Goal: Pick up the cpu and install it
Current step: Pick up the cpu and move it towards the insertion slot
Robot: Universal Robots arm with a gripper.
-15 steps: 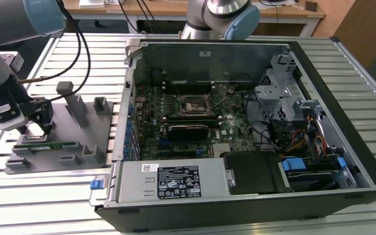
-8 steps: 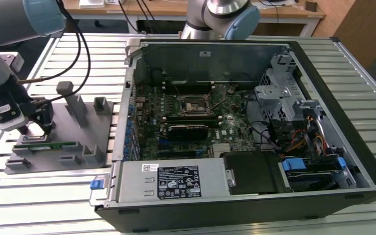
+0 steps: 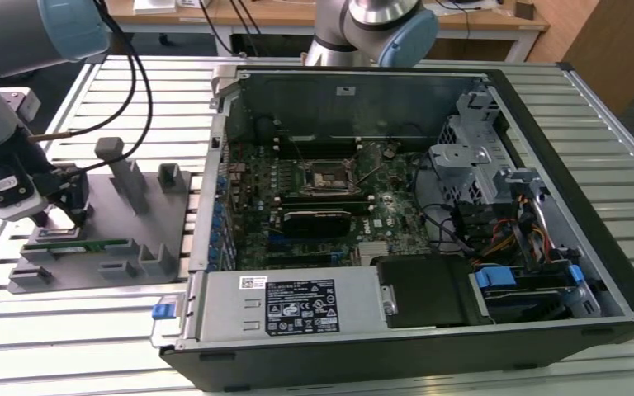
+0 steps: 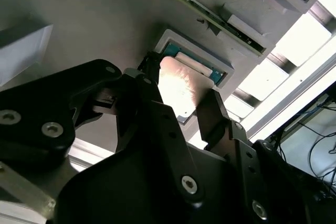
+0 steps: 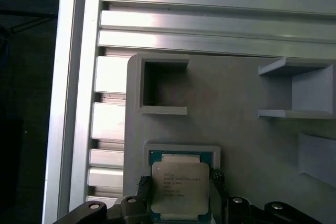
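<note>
Your gripper (image 4: 181, 92) sits low around the cpu (image 5: 179, 179), reaching down on two opposite sides of it. I cannot tell whether it has closed on the chip or merely flanks it. The cpu lies flat, silver top up, inside the pale rim of its nest (image 5: 181, 149) at one edge of the grey fixture plate (image 3: 130, 247), near the exterior view's left.

The nearest risk, as I judge it, is the grip itself. The chip is thin and the nest wall hugs it closely, so a hold that lands on the rim instead of the chip's edge could slip off. An uneven hold could tilt the cpu and jam a corner against the wall. You also have little margin on the shiny top, which gives nothing to hold.

Just beside the nest lies the long green memory stick (image 3: 75, 245) in its own slot, close enough that a sideways drift could knock it. Farther along the plate you have an empty square pocket (image 5: 160, 85) and tall grey posts (image 3: 119, 169). The posts stand between the gripper and the open computer case (image 3: 581, 165), so a low path across could clip them.

The plate rests on the slatted metal counter (image 3: 86, 330), whose gaps could swallow a dropped chip.

Well apart, inside the case, the socket (image 3: 326, 177) sits mid-motherboard. It has the case's side wall (image 3: 212, 165) on the near approach and loose cables (image 3: 494, 235) and the drive cage (image 3: 466, 161) beyond. A tilted or misaligned chip there would likely harm the socket contacts.
</note>
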